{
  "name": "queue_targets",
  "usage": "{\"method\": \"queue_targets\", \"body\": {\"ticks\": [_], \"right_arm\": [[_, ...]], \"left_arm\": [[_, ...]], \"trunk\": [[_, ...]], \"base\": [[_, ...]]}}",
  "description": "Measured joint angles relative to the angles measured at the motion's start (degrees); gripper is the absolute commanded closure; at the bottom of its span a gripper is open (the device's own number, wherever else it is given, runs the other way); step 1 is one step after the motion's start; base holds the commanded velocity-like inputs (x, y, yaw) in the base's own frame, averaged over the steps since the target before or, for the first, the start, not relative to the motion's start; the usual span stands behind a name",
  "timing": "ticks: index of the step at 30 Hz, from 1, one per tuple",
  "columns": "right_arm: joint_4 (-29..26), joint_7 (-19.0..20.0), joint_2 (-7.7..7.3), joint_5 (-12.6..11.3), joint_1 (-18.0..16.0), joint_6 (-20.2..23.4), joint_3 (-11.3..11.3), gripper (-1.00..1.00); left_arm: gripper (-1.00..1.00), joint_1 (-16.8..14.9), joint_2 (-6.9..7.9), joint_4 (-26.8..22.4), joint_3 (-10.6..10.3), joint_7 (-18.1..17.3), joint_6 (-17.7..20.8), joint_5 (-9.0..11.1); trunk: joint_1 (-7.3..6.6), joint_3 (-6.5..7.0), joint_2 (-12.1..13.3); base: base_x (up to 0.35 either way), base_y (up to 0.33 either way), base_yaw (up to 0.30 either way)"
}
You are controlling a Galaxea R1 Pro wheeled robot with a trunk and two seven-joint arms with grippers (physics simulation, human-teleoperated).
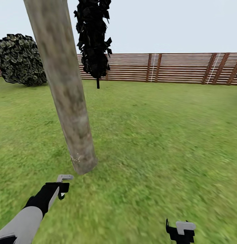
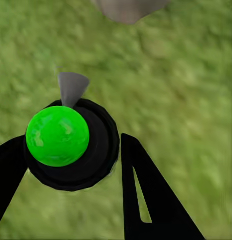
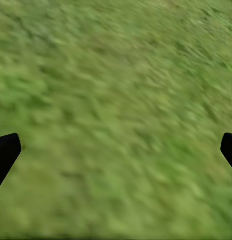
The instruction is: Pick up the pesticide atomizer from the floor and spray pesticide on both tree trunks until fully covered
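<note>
The left gripper [image 2: 71,165] is clenched on the pesticide atomizer [image 2: 71,145], a black round body with a bright green ball on top and a grey nozzle pointing away from the fingers; one black finger [image 2: 150,200] presses its side and the other sits against the opposite side. In the head view the left gripper [image 1: 60,189] hangs over the grass just before the foot of the tree trunk [image 1: 69,101], near it but not touching. A few tiny white specks of pesticide [image 1: 76,158] cling low on that trunk. The right gripper [image 1: 181,232] is released, its tips [image 3: 6,152] wide apart over bare lawn [image 1: 159,135], well to the right of the trunk. Behind the trunk stand a thin black-leaved tree [image 1: 94,40], a round dark bush [image 1: 20,59] and the slatted wooden fence [image 1: 172,67]
</note>
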Motion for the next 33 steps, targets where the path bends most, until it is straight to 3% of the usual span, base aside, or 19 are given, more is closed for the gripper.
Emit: {"method": "queue_targets", "body": {"ticks": [5,6,8,10,11,13,15,16,19,21,23,25,27,31,33], "right_arm": [[-0.02,0.0,0.0,-0.03,0.0,0.0,0.0,-1.0],[-0.02,0.0,0.0,-0.04,0.0,0.0,0.0,-1.0],[0.01,0.0,0.0,-0.04,0.0,0.0,0.0,-1.0],[0.03,0.0,0.0,-0.04,0.0,0.0,-0.01,-1.0],[0.03,0.0,0.0,-0.05,0.0,0.0,-0.01,-1.0],[0.02,0.0,0.0,-0.06,0.0,0.0,-0.02,-1.0],[0.0,0.0,-0.03,-0.05,0.0,0.0,-0.01,-1.0],[-0.01,0.0,-0.02,-0.05,0.0,0.0,-0.01,-1.0],[0.02,0.0,-0.06,-0.04,0.0,0.0,-0.01,-1.0],[0.01,0.0,-0.08,-0.04,0.0,0.0,0.0,-1.0],[0.03,0.0,-0.09,-0.04,0.0,0.0,0.0,-1.0],[0.01,0.0,-0.08,-0.05,0.0,0.0,0.0,-1.0],[0.01,-0.04,-0.09,-0.03,0.0,0.0,-0.01,-1.0],[0.04,-0.08,-0.31,-0.05,0.0,0.0,-0.03,-1.0],[0.03,-0.09,-0.34,0.01,0.0,0.0,-0.01,-1.0]], "left_arm": [[1.0,-0.15,1.14,-3.92,-0.99,-0.88,0.57,-0.24],[1.0,-0.18,1.89,-4.04,-1.05,-1.21,0.59,-0.39],[1.0,-0.3,5.98,-4.23,-1.1,-3.6,1.44,-0.58],[1.0,-0.5,6.88,-4.35,-1.22,-6.05,2.92,0.05],[1.0,-0.62,6.83,-4.46,-1.33,-6.75,3.29,0.13],[1.0,-0.8,3.74,-6.81,-4.26,-7.89,4.35,0.77],[1.0,-1.17,1.65,-9.14,-6.52,-7.99,6.94,0.47],[1.0,-2.23,0.66,-11.54,-7.66,-8.17,11.04,0.71],[1.0,-3.55,1.65,-12.67,-7.84,-8.28,12.97,-0.15],[1.0,-3.76,3.98,-12.77,-7.71,-8.35,13.18,-0.24],[1.0,-4.22,7.74,-12.82,-7.57,-10.62,13.27,-0.15],[1.0,-4.99,8.85,-12.8,-7.63,-13.86,13.43,0.32],[1.0,-5.65,8.35,-12.99,-7.94,-16.01,13.88,0.68],[1.0,-7.45,4.77,-13.56,-8.19,-16.48,16.38,0.47],[1.0,-8.05,4.52,-13.64,-8.2,-16.52,16.89,-0.26]], "trunk": [[0.0,0.0,0.0],[0.0,0.0,0.0],[0.0,0.0,0.0],[0.0,0.0,0.0],[0.0,0.0,0.0],[0.0,0.0,0.0],[0.0,0.0,0.0],[0.0,0.01,0.0],[0.0,0.0,0.0],[0.0,0.0,0.0],[0.0,0.0,0.0],[0.0,0.0,0.0],[0.0,0.0,0.0],[0.0,0.0,0.0],[0.0,0.0,0.0]], "base": [[-0.013,-0.011,0.039],[-0.001,-0.001,0.004],[-0.001,0.0,0.002],[0.0,0.0,0.0],[0.0,0.0,0.0],[0.0,0.0,0.0],[0.0,0.0,0.0],[0.0,0.0,0.0],[0.0,0.0,0.0],[0.0,0.0,0.0],[0.0,0.0,0.0],[0.0,0.0,0.0],[0.0,0.0,0.0],[0.0,0.0,0.0],[0.0,0.0,0.0]]}}
